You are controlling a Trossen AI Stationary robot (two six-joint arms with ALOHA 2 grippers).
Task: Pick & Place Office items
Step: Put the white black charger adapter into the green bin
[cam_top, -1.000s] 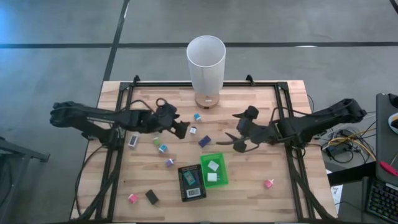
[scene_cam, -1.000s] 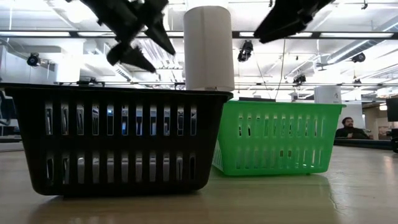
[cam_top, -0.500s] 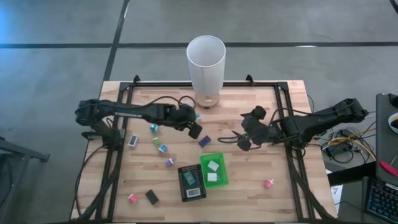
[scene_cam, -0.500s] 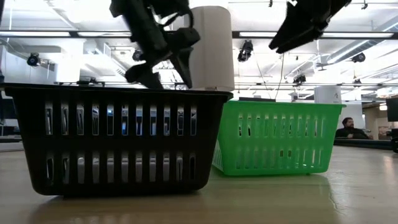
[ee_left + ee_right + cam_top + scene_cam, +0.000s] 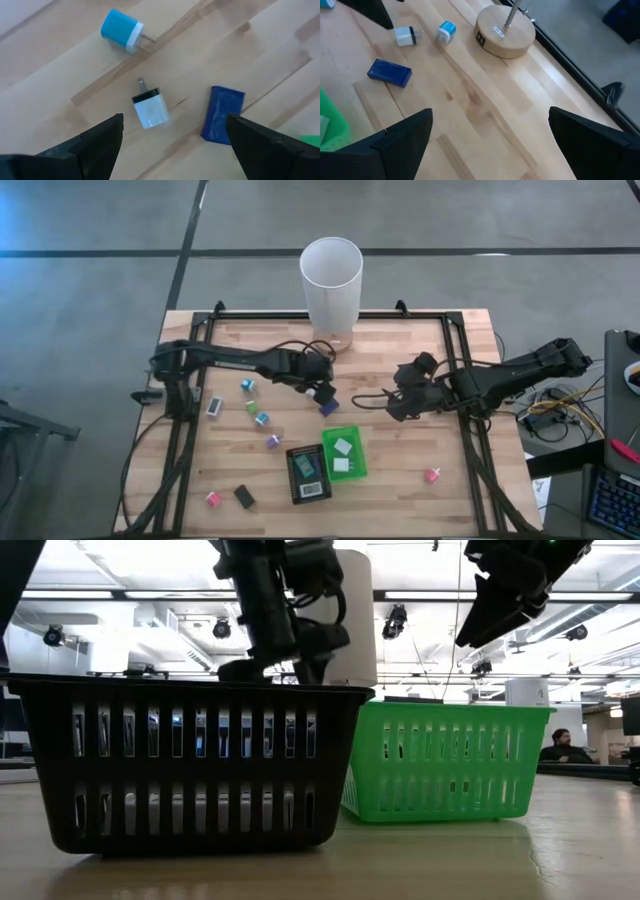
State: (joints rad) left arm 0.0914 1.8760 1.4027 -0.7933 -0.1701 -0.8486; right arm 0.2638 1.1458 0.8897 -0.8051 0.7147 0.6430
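Hovering with its fingers spread wide, your left end effector (image 5: 170, 135) sits just above a white plug block (image 5: 150, 109), with a blue plug block (image 5: 121, 31) and a dark blue block (image 5: 222, 115) close by on the same planks. None of them is held. Your right end effector (image 5: 393, 402) hangs open and empty on the far side of the dark blue block (image 5: 327, 407), away from the left arm.

You are working on a pale wooden bench (image 5: 400, 350) framed by dark rails, standing on a grey floor. Level across it you see an open hall with ceiling lights and a person seated far off.

Counting outward from the dark blue block, you have about eight more small items loose: teal, green and purple ones toward the left arm, two pink ones and a black one near the front edge.

Next to that block stand two trays: the green tray (image 5: 356, 470) holds two white blocks, and the black tray (image 5: 293, 463) holds a dark item. One tall white cylinder (image 5: 331, 278) stands at the back.
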